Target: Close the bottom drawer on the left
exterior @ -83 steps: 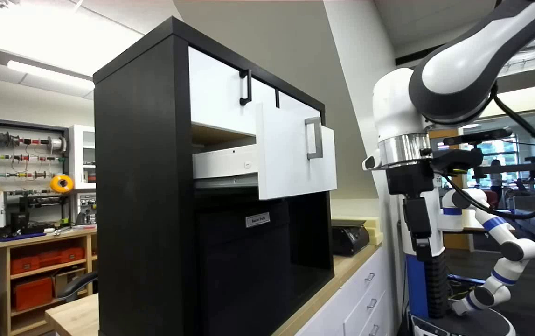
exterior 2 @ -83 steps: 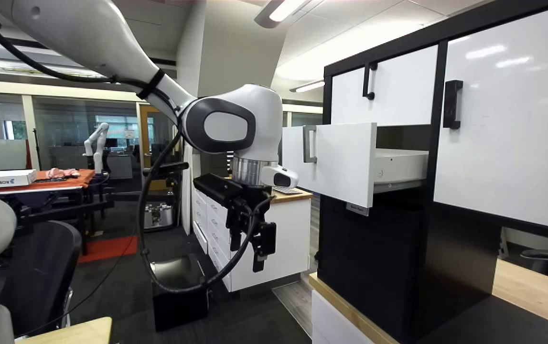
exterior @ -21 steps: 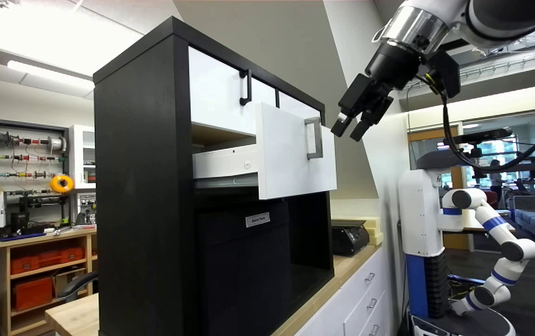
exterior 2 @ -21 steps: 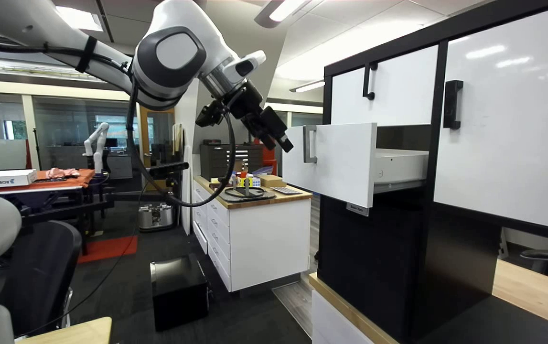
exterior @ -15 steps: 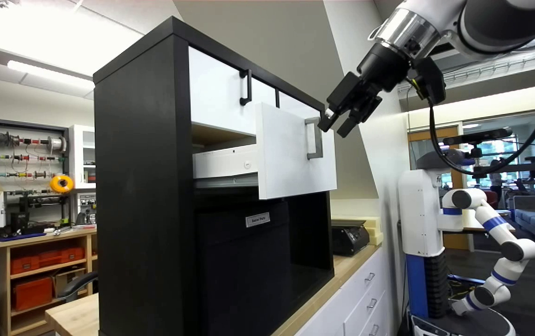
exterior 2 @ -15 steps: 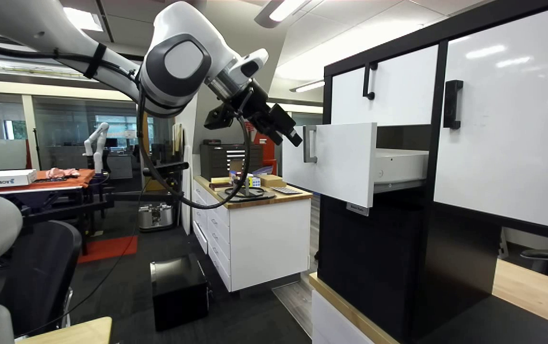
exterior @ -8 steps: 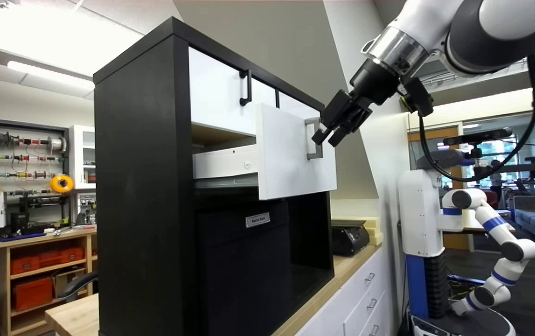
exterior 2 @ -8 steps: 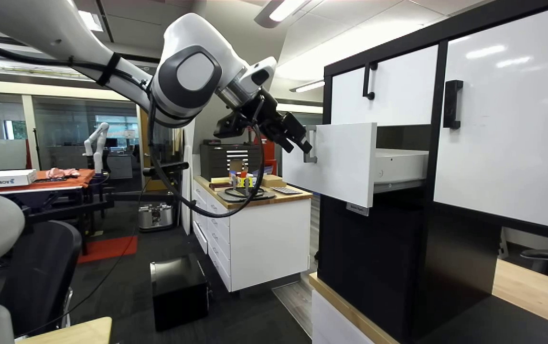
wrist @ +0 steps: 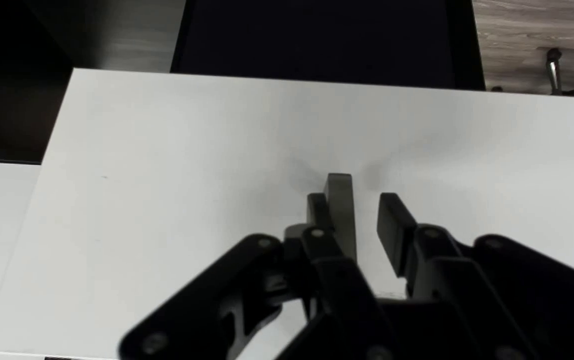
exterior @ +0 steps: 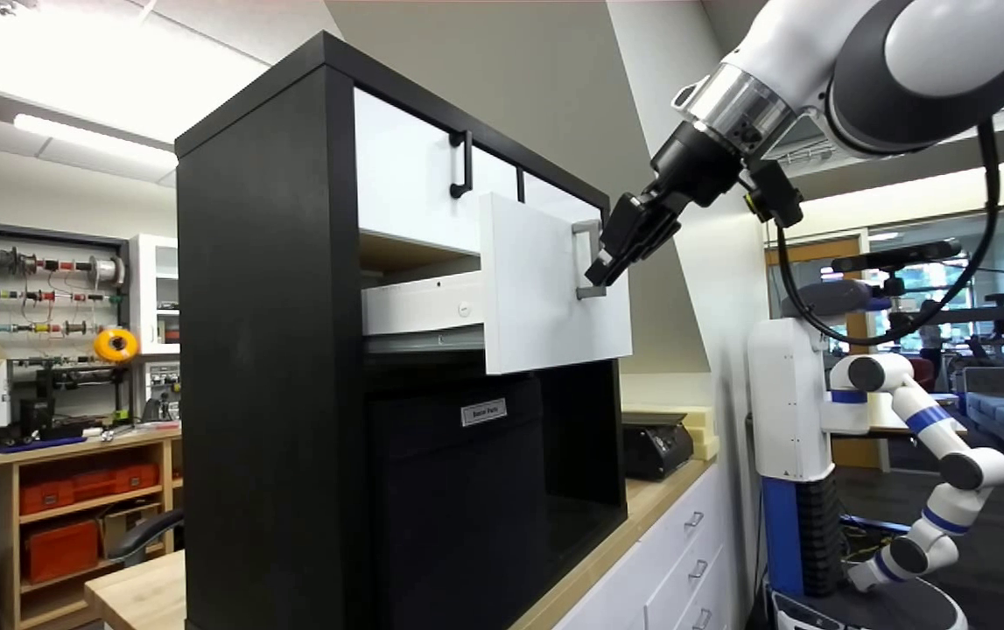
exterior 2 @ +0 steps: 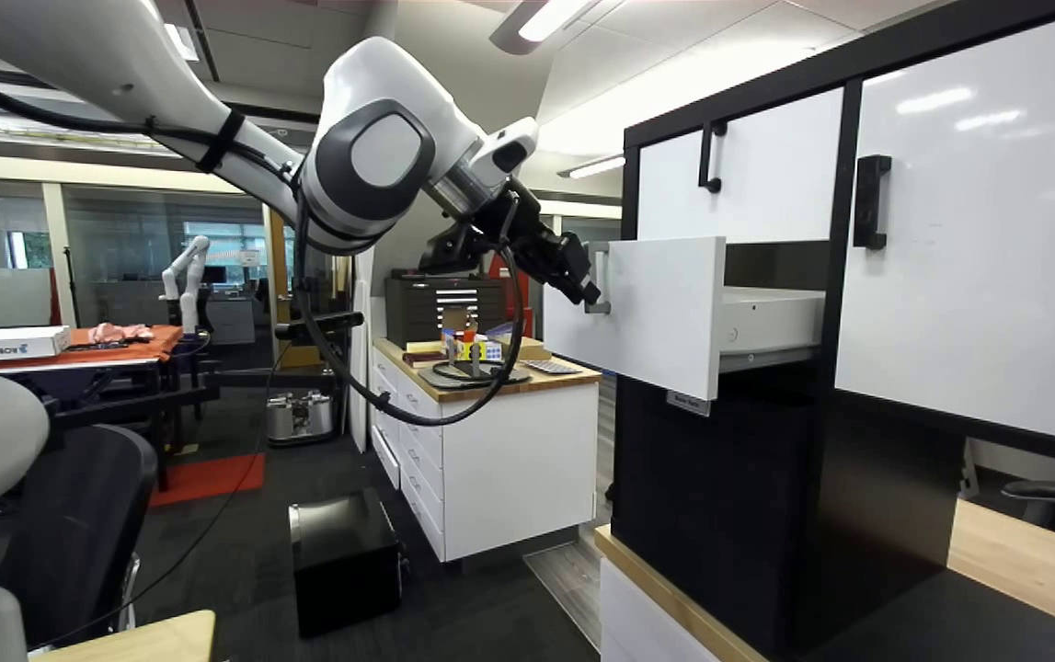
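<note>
The bottom drawer (exterior: pixel 545 324) stands pulled out of the black cabinet (exterior: pixel 256 350), its white front (exterior 2: pixel 665 317) well ahead of the frame in both exterior views. A grey upright handle (wrist: pixel 342 210) is fixed to that front. My gripper (wrist: pixel 355 210) points obliquely down at it, jaws partly closed around the handle. In the wrist view the left finger (wrist: pixel 319 207) lies against or very near the handle, while a gap separates the right finger (wrist: pixel 392 220) from it. In an exterior view the gripper (exterior: pixel 602 269) covers part of the handle.
Above the drawer sits a flush white front (exterior: pixel 414 166) with a black handle. Below is a black front (exterior: pixel 458 499) bearing a small label. A large white door (exterior 2: pixel 987 248) adjoins on one side. A wooden counter (exterior: pixel 642 516) runs under the cabinet.
From hanging low and apart from the drawer, my gripper has risen, tilted and come in to the handle. Its jaws have narrowed in the last half second. The drawer has not moved.
</note>
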`<state>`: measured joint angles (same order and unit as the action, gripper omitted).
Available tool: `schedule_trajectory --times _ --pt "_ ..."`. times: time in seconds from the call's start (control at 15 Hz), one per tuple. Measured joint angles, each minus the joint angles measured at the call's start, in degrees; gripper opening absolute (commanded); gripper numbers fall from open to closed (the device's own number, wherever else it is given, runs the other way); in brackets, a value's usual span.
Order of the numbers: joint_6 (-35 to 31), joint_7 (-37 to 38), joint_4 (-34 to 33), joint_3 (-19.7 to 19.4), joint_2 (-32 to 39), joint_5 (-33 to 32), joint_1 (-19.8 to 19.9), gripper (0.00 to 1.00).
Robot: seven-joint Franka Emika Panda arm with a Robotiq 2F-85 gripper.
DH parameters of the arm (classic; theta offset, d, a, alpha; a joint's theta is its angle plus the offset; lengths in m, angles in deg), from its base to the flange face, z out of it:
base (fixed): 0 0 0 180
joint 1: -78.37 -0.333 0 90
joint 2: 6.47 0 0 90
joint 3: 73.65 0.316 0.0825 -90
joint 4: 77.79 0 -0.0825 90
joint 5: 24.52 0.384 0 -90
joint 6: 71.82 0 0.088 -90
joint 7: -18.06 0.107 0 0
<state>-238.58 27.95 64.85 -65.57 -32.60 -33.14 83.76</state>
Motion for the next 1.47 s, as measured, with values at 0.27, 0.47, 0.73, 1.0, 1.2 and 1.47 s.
schedule_trajectory --times 0.27,0.47,0.73,1.0,1.2,1.47 --pt "0.01 -0.34 -0.01 0.02 -0.23 0.00 0.06 0.06" --pt "0.02 -0.35 -0.39 0.79 0.19 -0.81 0.90 0.06" --pt "0.02 -0.16 -3.76 3.15 3.69 -3.31 3.57 0.06" --pt "0.11 0.75 -10.86 6.11 10.84 -6.78 6.99 0.06" --pt "0.25 2.50 -17.03 7.82 16.83 -10.44 9.02 0.06" --pt "0.50 4.19 -24.20 8.12 23.57 -14.16 9.39 0.06"
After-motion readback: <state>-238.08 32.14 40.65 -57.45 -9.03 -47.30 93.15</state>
